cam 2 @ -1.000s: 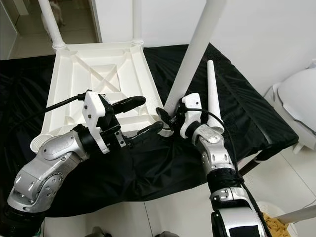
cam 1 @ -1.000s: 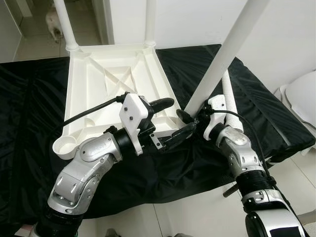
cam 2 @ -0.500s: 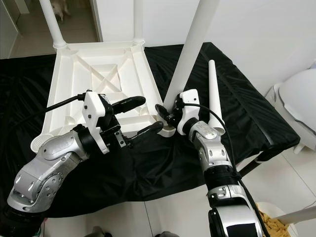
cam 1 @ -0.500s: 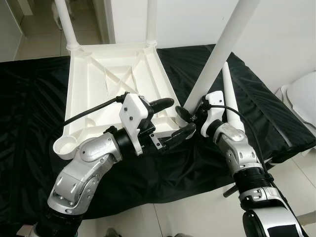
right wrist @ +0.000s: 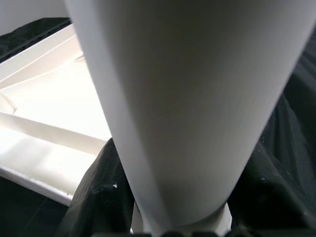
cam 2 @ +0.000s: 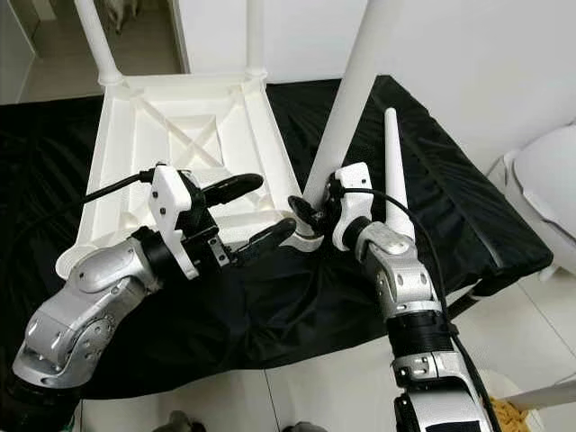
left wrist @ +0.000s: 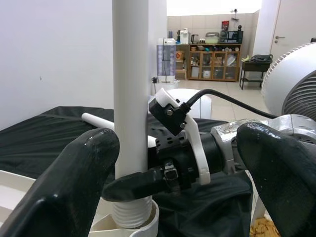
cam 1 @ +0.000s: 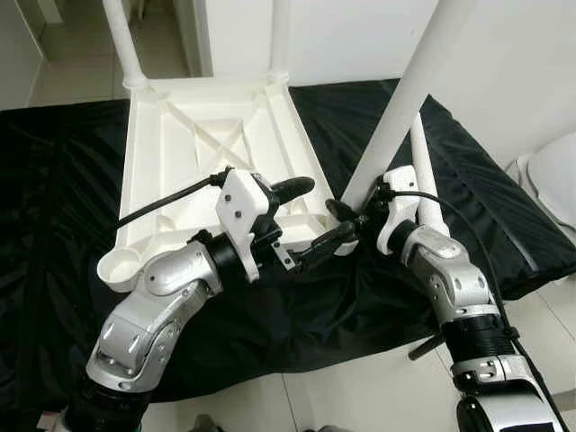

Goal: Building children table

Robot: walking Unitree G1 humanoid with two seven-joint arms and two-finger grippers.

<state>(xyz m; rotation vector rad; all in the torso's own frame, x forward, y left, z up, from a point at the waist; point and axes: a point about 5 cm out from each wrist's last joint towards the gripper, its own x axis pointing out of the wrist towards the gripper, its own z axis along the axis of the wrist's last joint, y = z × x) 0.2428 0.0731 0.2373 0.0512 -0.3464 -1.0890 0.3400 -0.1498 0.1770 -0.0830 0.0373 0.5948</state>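
Observation:
The white table top (cam 1: 189,153) lies upside down on a black cloth. At its near right corner a white leg (cam 1: 405,99) stands tilted, its threaded end (left wrist: 131,215) in the corner socket. My right gripper (cam 2: 310,214) is shut on this leg just above the socket, its fingers (right wrist: 94,197) on both sides of the leg. My left gripper (cam 1: 331,209) is open beside the same corner, its fingers (left wrist: 74,182) apart from the leg. A loose leg (cam 1: 425,180) lies on the cloth just behind the right wrist.
Two legs (cam 1: 121,45) (cam 1: 279,36) stand at the table top's far corners. An empty round socket (cam 1: 117,268) sits at the near left corner. The cloth-covered surface ends close to me, with tiled floor (cam 1: 360,387) below. A white object (cam 1: 553,175) stands at the right.
My right wrist has shifted and turned a little around the leg's base, and the leg's tilt has changed slightly. The left gripper has stayed open in place.

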